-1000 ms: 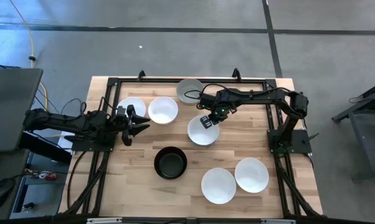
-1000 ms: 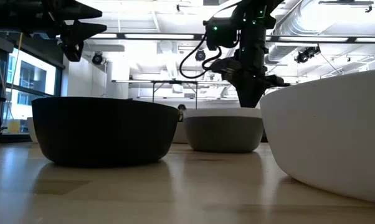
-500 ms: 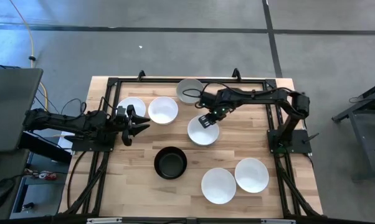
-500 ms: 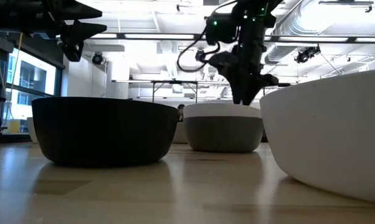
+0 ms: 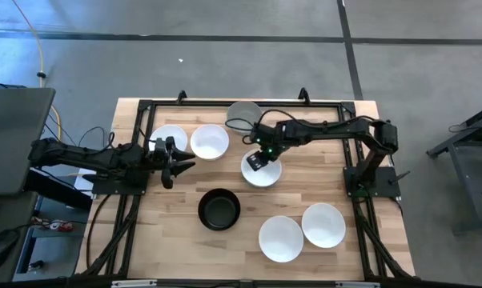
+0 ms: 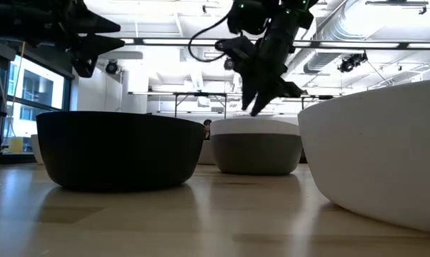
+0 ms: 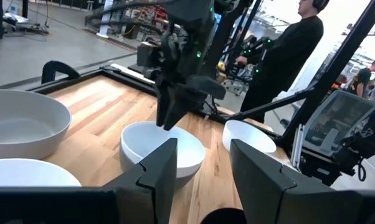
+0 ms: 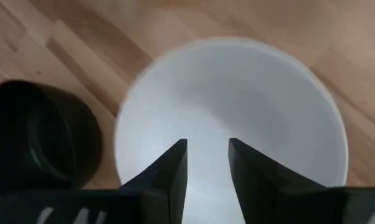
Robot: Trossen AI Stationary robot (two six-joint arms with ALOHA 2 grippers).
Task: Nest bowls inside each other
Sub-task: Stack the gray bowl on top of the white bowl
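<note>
Your right gripper (image 5: pixel 257 162) has slid left over the centre white bowl (image 5: pixel 267 174), fingers spread, empty. You see five white bowls, one grey, one black.

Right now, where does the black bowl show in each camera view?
High view: black bowl sits low centre on the table.
Low view: it fills the left foreground.
Left wrist view: its rim shows at the bottom centre.
Right wrist view: at the picture's left edge.
Shared landmark: the white bowl under the right hand, also seen at and.
</note>
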